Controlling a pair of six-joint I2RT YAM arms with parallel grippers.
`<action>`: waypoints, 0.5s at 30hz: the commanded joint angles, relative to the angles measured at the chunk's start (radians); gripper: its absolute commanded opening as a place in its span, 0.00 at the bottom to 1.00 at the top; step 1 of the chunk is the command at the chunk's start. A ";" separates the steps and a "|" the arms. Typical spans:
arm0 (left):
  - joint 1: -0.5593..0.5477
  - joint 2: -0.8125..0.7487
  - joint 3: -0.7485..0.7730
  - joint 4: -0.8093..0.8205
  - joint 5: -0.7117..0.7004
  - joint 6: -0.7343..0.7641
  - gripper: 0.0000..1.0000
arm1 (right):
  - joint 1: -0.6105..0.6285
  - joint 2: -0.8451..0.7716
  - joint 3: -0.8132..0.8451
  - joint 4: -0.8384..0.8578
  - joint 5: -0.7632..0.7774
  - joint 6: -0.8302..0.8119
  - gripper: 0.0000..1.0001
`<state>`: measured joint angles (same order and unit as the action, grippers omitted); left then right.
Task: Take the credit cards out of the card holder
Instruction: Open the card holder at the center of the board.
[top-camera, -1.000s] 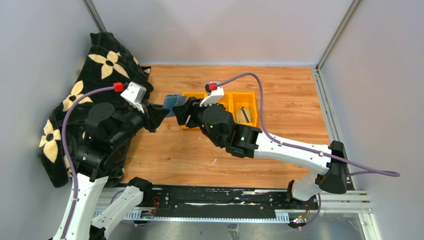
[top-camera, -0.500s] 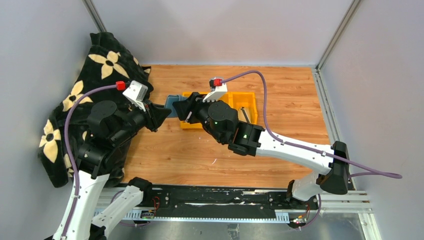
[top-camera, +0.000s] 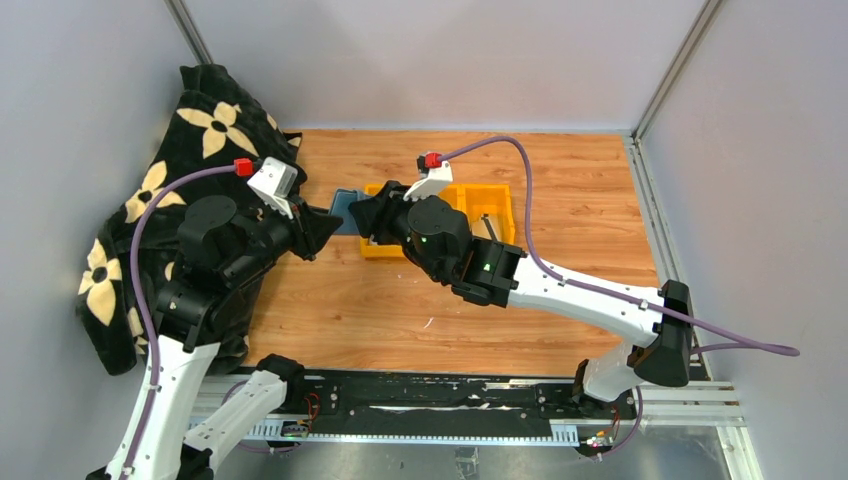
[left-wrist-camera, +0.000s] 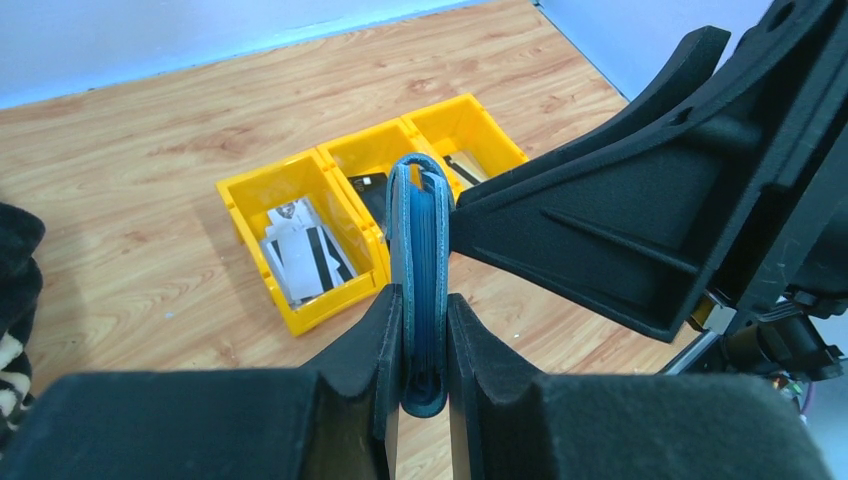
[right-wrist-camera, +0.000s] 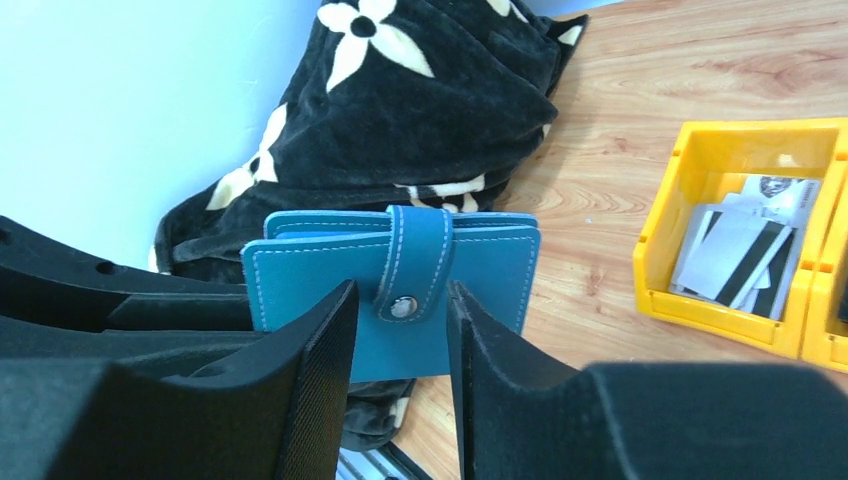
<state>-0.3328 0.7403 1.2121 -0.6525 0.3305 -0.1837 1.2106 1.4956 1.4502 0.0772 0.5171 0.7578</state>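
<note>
Grips the teal card holder (left-wrist-camera: 420, 250) in the left end effector (left-wrist-camera: 422, 298), jaws narrow and pressed flat against both faces near one edge. Holds it shut and standing on edge in the air above the wooden tabletop (top-camera: 560, 200), just left of the row of yellow bins (top-camera: 503, 190) in the overhead view, between the two end effectors.

Facing the right wrist camera: the strap tab (right-wrist-camera: 415, 260), folded over the top edge and fastened by its round snap (right-wrist-camera: 404, 307).

Brackets that strap with the right end effector (right-wrist-camera: 400, 300), jaws partly apart, one finger to each side of the snap. Cannot tell whether either finger touches the leather.

Lying loose in the bins: credit cards (left-wrist-camera: 300, 250), silvery-grey with dark stripes, in the bin nearest the holder, and a dark one (left-wrist-camera: 368, 190) in the middle bin. Contents of the third bin too small to name. Cannot tell whether any cards sit inside the closed holder.

At the tabletop's left edge, behind the left arm: a heaped black blanket (top-camera: 215, 120) with cream flowers.
</note>
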 joint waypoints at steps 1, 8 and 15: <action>-0.006 -0.017 0.053 0.042 0.084 -0.020 0.00 | -0.016 0.020 0.003 -0.070 0.063 0.025 0.40; -0.006 -0.016 0.057 0.046 0.082 -0.027 0.00 | -0.016 0.031 0.018 -0.123 0.100 0.028 0.36; -0.006 -0.009 0.062 0.056 0.093 -0.049 0.00 | -0.008 0.106 0.098 -0.181 0.135 0.064 0.36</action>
<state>-0.3321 0.7464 1.2232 -0.6601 0.3309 -0.1947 1.2106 1.5291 1.4937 -0.0063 0.5621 0.7895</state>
